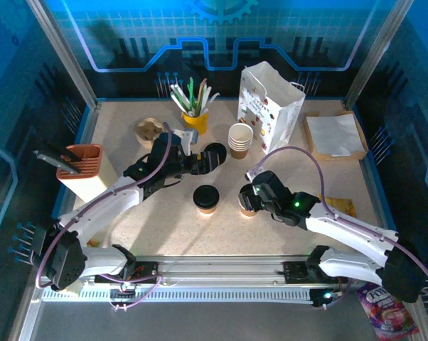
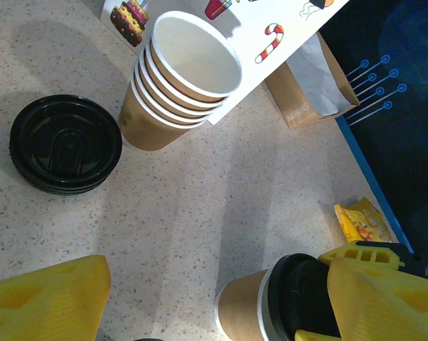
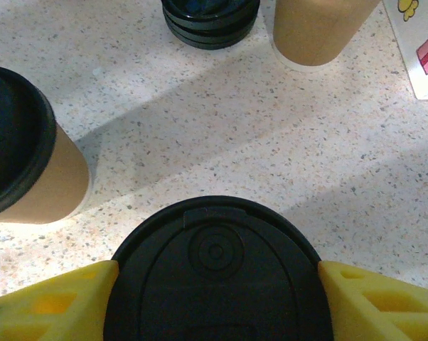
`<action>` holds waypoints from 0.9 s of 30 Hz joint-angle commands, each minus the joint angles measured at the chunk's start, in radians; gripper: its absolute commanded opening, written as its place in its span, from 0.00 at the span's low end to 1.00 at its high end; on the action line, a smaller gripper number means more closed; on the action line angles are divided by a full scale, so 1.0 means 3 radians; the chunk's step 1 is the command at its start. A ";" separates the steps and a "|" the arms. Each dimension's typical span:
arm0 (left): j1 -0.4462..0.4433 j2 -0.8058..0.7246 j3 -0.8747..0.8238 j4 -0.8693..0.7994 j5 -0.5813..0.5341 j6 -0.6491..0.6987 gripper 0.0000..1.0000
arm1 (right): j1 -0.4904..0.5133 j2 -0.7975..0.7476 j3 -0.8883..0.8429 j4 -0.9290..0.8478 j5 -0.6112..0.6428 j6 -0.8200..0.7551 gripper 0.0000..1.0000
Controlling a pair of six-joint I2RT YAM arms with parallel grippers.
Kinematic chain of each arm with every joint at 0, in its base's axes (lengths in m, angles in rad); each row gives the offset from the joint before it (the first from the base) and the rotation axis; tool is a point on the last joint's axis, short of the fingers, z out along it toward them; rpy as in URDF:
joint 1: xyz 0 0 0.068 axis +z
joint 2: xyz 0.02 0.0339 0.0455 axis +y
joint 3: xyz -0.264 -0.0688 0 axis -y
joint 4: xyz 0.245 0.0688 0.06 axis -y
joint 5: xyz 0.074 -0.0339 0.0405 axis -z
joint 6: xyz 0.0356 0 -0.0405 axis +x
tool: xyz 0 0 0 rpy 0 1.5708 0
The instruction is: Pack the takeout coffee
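Observation:
Two takeout coffee cups, brown paper with black lids, stand mid-table. My right gripper (image 1: pixel 252 197) is shut on the right-hand cup (image 1: pixel 247 207), with a yellow finger against each side of its lid (image 3: pixel 215 277). The other cup (image 1: pixel 206 199) stands free to its left, and the right wrist view has it at the left edge (image 3: pixel 22 160). My left gripper (image 1: pixel 193 161) hovers open just left of a stack of black lids (image 1: pixel 215 156), nothing between its fingers (image 2: pixel 47 302). The left wrist view looks over at the gripped cup (image 2: pixel 260 309). A white paper bag (image 1: pixel 271 106) stands upright at the back.
A stack of lidless paper cups (image 1: pixel 240 139) stands in front of the bag. Behind my left gripper are a yellow cup of utensils (image 1: pixel 194 117) and a wooden piece (image 1: pixel 148 131). An orange holder (image 1: pixel 84 169) sits far left, napkins (image 1: pixel 335 135) back right, a yellow packet (image 1: pixel 340 207) right.

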 commanded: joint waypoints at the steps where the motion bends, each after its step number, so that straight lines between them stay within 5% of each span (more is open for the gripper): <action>1: -0.0028 0.0041 -0.0023 0.0060 0.0012 0.0029 0.81 | 0.0065 0.0027 -0.0041 0.0122 0.0149 -0.0030 0.61; 27: -0.0028 0.0098 -0.0032 0.0138 0.0037 0.0057 0.83 | 0.0112 0.0110 -0.0133 0.0215 0.0231 -0.0019 0.72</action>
